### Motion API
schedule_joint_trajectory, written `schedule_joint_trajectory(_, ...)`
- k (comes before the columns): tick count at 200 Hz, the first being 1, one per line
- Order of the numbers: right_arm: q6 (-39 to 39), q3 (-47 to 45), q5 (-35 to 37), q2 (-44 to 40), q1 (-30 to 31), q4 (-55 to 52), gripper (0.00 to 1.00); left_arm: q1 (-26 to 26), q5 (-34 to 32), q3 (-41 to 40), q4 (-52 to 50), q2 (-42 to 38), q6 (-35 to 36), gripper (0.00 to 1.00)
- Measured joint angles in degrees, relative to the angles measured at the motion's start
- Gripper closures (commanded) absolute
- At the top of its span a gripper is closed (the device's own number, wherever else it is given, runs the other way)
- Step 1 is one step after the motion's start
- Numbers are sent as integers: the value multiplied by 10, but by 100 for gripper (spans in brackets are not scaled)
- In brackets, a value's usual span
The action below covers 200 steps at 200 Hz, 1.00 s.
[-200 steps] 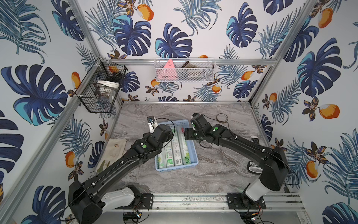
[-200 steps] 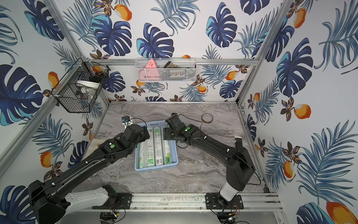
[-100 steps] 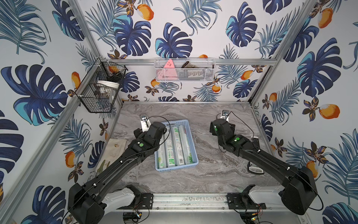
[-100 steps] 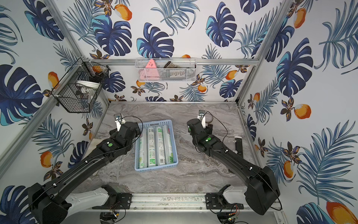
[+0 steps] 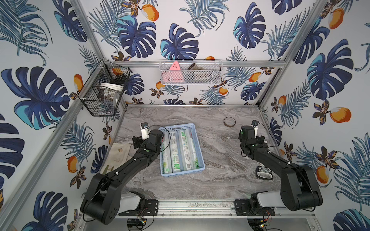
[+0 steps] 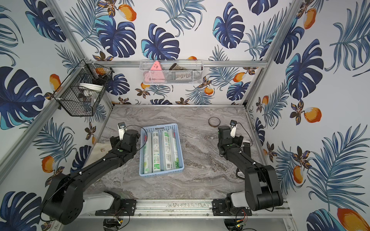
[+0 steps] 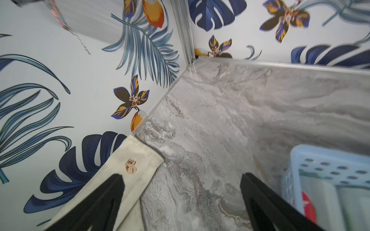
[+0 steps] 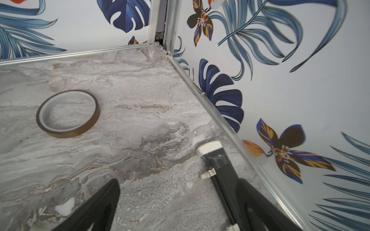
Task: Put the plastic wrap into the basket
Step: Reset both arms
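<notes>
4 plastic wrap (image 5: 185,152) rolls in basket (image 5: 182,174), mid surface (image 5: 220,156). L hand (image 7: 181,176) released, empty, just beside basket's edge. R hand (image 8: 179,181) released, empty, nr side wall (image 8: 290,100); bare surface between it & basket.

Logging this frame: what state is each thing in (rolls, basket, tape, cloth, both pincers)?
plastic wrap: four rolls lying side by side in the basket
basket: flat on the table, holding all four rolls
left pincer: open, empty, beside the basket
right pincer: open, empty, near the tape ring
tape ring: lying flat on the table, untouched
cloth: lying at the table's edge
</notes>
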Motion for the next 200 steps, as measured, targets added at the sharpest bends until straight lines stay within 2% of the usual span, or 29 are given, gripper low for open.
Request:
schedule_joint_trajectory(34,-45,-52,-45,42,-7,129,0,1,15,-70,152,51,73,1)
schedule_joint_trajectory(55,-61,-80,-86,39,-12,188,0,4,30,-94,229,75,108,1)
schedule_joint_trajectory(92,-90,-99,-165,47,-20,281,0,23,87,-142,369,140,119,1)
schedule_joint_trajectory(146,-114,-120,-268,52,-37,364,0,39,158,-155,443,150,125,1)
schedule_joint_trajectory(177,-117,-127,-327,86,-77,419,0,60,217,-173,470,147,125,1)
schedule_joint_trajectory(200,-126,-142,-359,118,-78,466,0,72,254,-182,493,155,125,1)
